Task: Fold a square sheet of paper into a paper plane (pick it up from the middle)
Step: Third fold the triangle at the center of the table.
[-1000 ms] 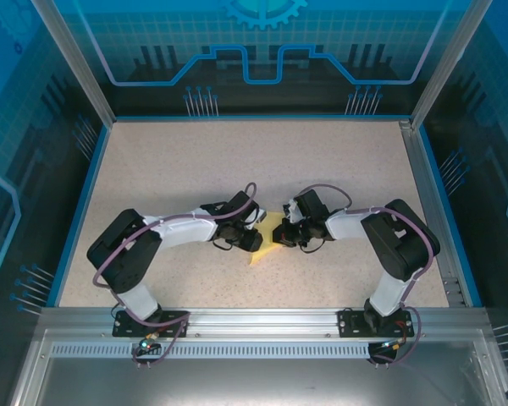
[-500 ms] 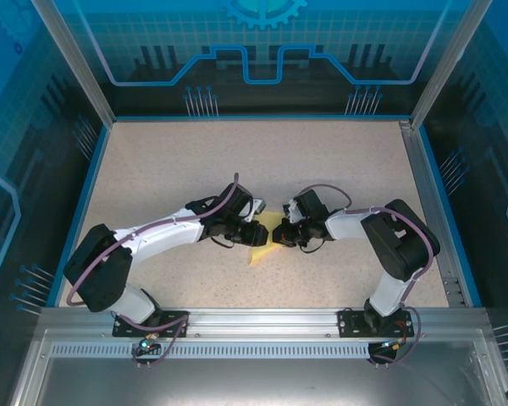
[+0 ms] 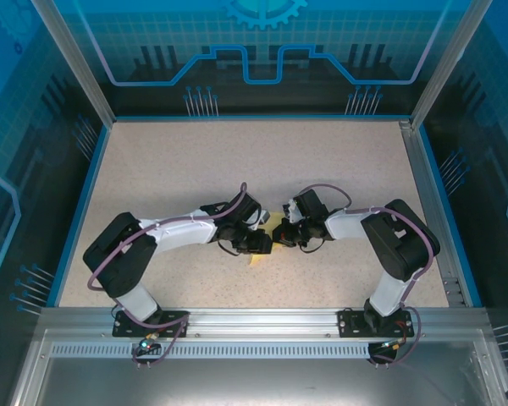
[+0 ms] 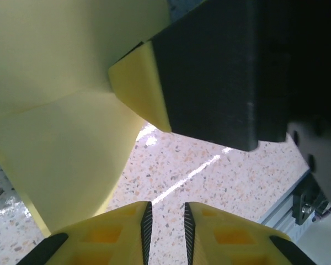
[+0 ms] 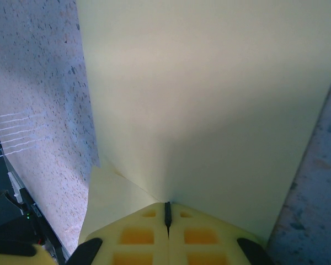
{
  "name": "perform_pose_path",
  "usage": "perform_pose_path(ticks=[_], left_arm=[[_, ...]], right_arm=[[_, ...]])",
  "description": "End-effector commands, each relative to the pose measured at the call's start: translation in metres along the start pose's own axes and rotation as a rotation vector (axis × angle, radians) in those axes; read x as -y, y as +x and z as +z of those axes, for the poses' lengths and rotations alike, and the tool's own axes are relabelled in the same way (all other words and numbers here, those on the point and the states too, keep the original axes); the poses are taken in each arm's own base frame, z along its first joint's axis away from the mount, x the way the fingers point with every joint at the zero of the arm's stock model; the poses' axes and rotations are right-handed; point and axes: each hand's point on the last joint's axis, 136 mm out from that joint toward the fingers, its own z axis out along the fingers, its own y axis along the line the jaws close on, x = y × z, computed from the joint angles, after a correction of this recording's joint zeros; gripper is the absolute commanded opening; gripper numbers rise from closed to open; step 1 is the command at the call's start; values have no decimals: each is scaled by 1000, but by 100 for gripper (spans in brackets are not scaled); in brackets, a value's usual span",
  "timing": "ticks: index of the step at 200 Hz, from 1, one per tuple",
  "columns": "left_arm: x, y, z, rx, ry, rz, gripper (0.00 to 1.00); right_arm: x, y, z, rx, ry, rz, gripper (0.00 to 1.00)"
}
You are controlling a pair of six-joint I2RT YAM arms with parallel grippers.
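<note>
The square sheet of paper point(image 3: 256, 258) is yellow, folded, and lies at the table's middle, mostly covered by both grippers. My right gripper point(image 3: 279, 236) is shut on it. In the right wrist view the paper point(image 5: 209, 99) rises from the pinched jaws point(image 5: 167, 205) in a wide creased flap. My left gripper point(image 3: 263, 244) sits right against the right one from the left. Its jaws point(image 4: 165, 207) stand a narrow gap apart over bare table, with nothing between them. The paper point(image 4: 60, 138) hangs above and left of them. The right gripper's black body point(image 4: 220, 72) is close ahead.
The speckled table point(image 3: 237, 161) is bounded by a blue rim point(image 3: 85, 194) on the left and back. A metal rail point(image 3: 262, 320) runs along the near edge, carrying both arm bases. The rail also shows in the left wrist view point(image 4: 306, 201).
My left arm has pulled its elbow back in and its gripper now sits closer over the paper, with jaws narrower than before. The right arm and the paper it holds have stayed put.
</note>
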Motion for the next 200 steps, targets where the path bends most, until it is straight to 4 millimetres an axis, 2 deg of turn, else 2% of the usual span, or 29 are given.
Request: perform_pose_path(ticks=[1, 94, 147, 173, 200], left_arm=[[-12, 8, 10, -26, -16, -36, 25], [-54, 24, 23, -51, -164, -64, 23], [-66, 40, 23, -74, -178, -91, 22], [-68, 43, 20, -64, -178, -89, 22], [-67, 41, 19, -47, -172, -94, 21]], right_arm=[[31, 13, 7, -30, 130, 53, 1], [35, 16, 8, -44, 144, 58, 1], [30, 14, 5, -40, 142, 50, 2], [8, 7, -1, -30, 80, 18, 2], [-22, -1, -16, -1, 26, -36, 2]])
